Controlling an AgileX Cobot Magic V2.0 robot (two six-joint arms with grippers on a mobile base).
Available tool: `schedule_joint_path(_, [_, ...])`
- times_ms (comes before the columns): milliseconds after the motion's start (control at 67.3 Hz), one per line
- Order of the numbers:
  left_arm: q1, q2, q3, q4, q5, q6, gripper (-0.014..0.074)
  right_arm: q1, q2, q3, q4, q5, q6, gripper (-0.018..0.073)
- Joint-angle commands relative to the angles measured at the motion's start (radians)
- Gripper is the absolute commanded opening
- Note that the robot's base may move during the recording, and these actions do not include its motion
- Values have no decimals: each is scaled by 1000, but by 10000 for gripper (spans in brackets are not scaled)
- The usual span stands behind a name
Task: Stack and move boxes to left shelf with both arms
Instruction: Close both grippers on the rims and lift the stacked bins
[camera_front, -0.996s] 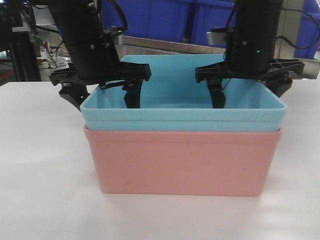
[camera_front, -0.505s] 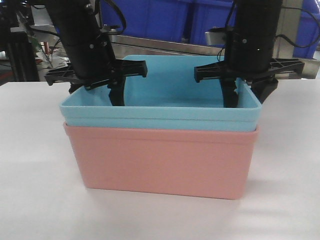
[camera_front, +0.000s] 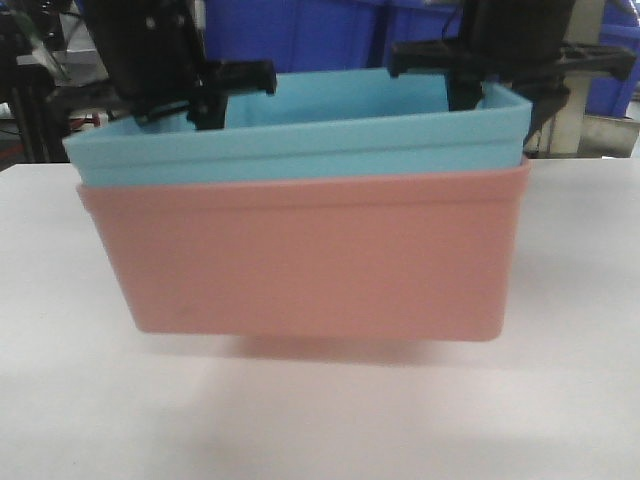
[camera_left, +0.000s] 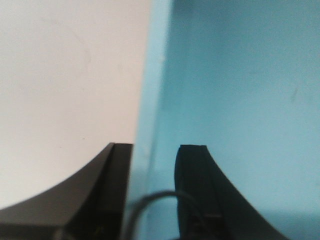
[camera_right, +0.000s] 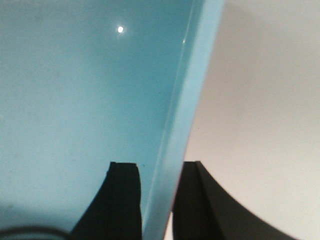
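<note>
The light turquoise box (camera_front: 300, 130) sits nested in the salmon pink box (camera_front: 300, 255). The stack hangs slightly above the white tabletop (camera_front: 300, 430), with a shadow under it. My left gripper (camera_front: 165, 100) is shut on the turquoise box's left wall (camera_left: 150, 75), one finger inside and one outside (camera_left: 156, 146). At the other end my right gripper (camera_front: 505, 90) is shut on the right wall (camera_right: 192, 75) the same way (camera_right: 157, 163). The left shelf is partly in view.
Dark blue crates (camera_front: 330, 30) stand behind the stack. A dark stand with cables (camera_front: 30, 110) is at the far left. White tabletop (camera_left: 65, 75) lies outside both end walls (camera_right: 270, 100).
Both grippers have carried the stacked boxes up. The stack now fills more of the front view, and its bottom has come off the table.
</note>
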Motion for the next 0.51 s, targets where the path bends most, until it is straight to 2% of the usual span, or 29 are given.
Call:
schedule_joint_path(0, [-14, -166, -39, 2, -1, 24, -3, -15, -100, -27, -122, -56, 29, 55])
schedule_joint_path(223, [-81, -269, -39, 135, 35, -103, -3, 28, -199, -27, -199, -55, 85, 55])
schedule_joint_path(327, [-131, -287, -39, 157, 35, -134, -3, 80, -217, -27, -230, -60, 111, 55])
schedule_joint_path(490, [-217, -281, -39, 224, 12, -239, -3, 170, -213, -27, -267, -87, 166, 55])
